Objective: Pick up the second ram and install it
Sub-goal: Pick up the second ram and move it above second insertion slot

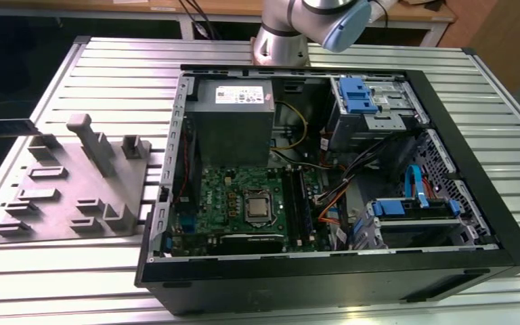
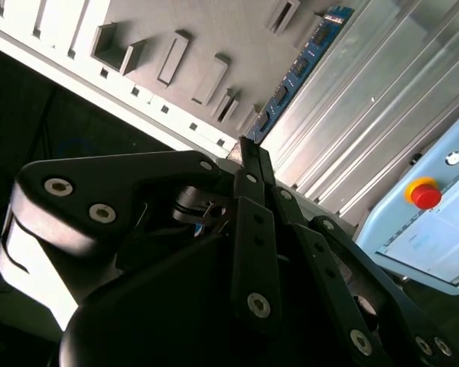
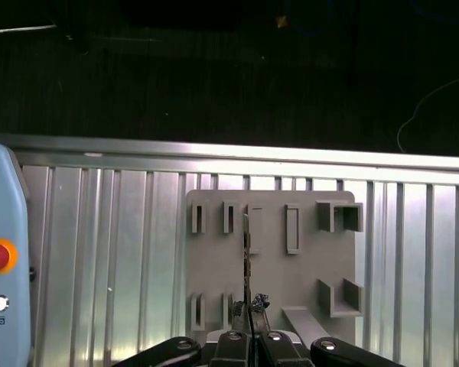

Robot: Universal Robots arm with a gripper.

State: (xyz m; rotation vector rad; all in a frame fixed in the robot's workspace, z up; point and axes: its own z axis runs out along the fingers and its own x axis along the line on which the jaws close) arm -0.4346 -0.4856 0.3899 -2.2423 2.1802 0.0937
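Spanning the scene, the ribbed metal table (image 1: 106,61) carries the open computer case (image 1: 490,223) on the exterior view's right. The case's side is off and the green motherboard (image 1: 233,196) lies bare, walled in by the case rim with open room above. On the exterior view's left lies the grey fixture plate (image 1: 61,203), parted from the case by a narrow strip of bare table, its tall post (image 1: 89,142) upright. In both wrist views a pale blue control box (image 3: 4,199) with a red button rests on the table, apart from the plate. The gripper (image 3: 250,307) has its fingers pressed together on one end of the second ram (image 3: 246,245), which juts out from the tips over the plate, edge-on as a thin line in the first wrist view. The second wrist view shows its blue face and row of dark chips, and in the exterior view it is a dark level bar above the plate's far left corner, clear of the post
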